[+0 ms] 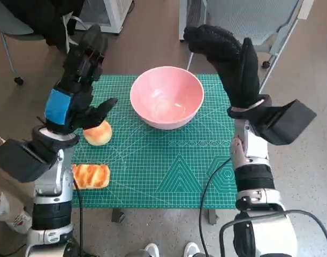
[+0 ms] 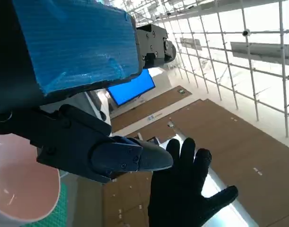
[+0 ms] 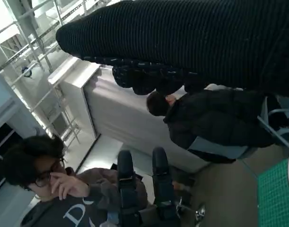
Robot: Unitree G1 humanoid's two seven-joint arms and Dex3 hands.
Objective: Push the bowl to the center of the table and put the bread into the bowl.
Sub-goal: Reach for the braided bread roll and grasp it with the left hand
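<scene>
A pink bowl stands empty on the green cutting mat, toward its far side; its rim also shows in the left wrist view. A round bun lies on the mat's left part, and a flat golden piece of bread lies nearer, at the mat's left edge. My left hand is raised above the bun, fingers spread, holding nothing. My right hand is raised to the right of the bowl, fingers spread and empty; the left wrist view shows the right hand too.
Chair legs and a white unit stand beyond the table. In the right wrist view one person sits close and another person in a dark jacket sits on a chair farther off. Feet show at the table's near edge.
</scene>
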